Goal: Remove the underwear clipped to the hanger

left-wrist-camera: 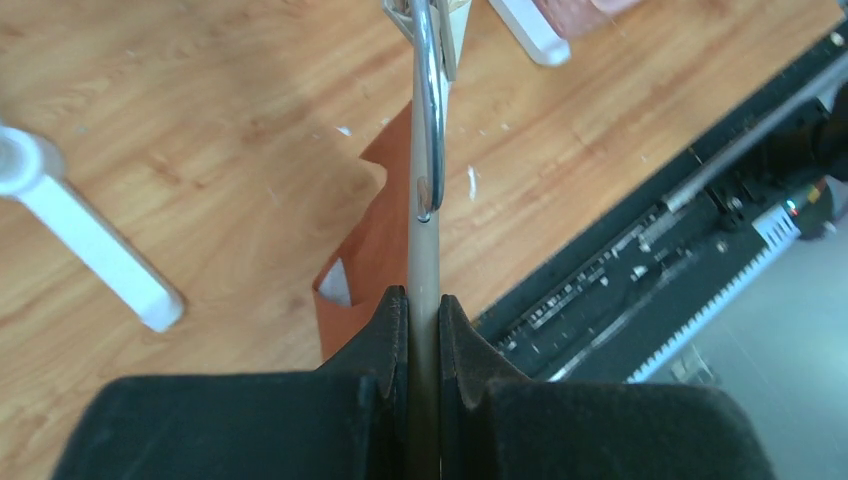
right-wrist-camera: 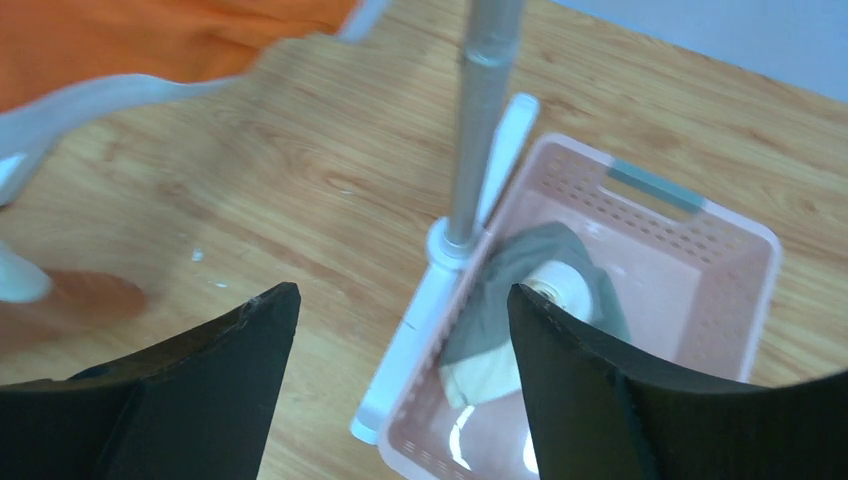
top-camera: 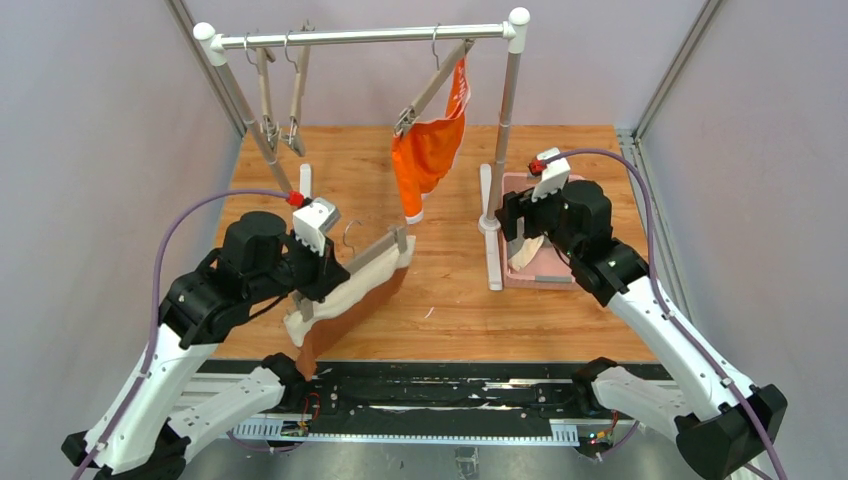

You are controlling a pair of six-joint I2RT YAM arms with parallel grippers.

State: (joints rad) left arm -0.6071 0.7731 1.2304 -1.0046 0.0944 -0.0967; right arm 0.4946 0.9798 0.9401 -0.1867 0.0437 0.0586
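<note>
Underwear sat in three places in the overhead view. Bright orange briefs point(top-camera: 428, 150) hung from a tilted hanger point(top-camera: 435, 82) on the rack's rail point(top-camera: 365, 37). Rust-brown briefs point(top-camera: 345, 320) hung from a wooden hanger point(top-camera: 378, 252) near the table's front edge. Grey-beige briefs point(top-camera: 530, 250) lay in a pink basket point(top-camera: 550, 272) on the right. The table point(top-camera: 450, 300) was warm orange-toned wood, enclosed by pale lilac walls point(top-camera: 90, 150). My left gripper point(top-camera: 322, 268) held the wooden hanger, and my right gripper point(top-camera: 520, 232) hovered over the basket.

From the left wrist, I saw the fingers point(left-wrist-camera: 385, 330) pressed tight on the hanger's bar. Its metal hook point(left-wrist-camera: 430, 100) ran up the frame. Rust-brown cloth showed below against the wood grain, and a black rail point(left-wrist-camera: 650, 270) ran along the table's edge.

From the right wrist, the fingers point(right-wrist-camera: 250, 330) stood wide apart, holding nothing. They were above the basket, which sat beside the rack's grey post point(right-wrist-camera: 480, 120) and white foot point(right-wrist-camera: 440, 330).
</note>
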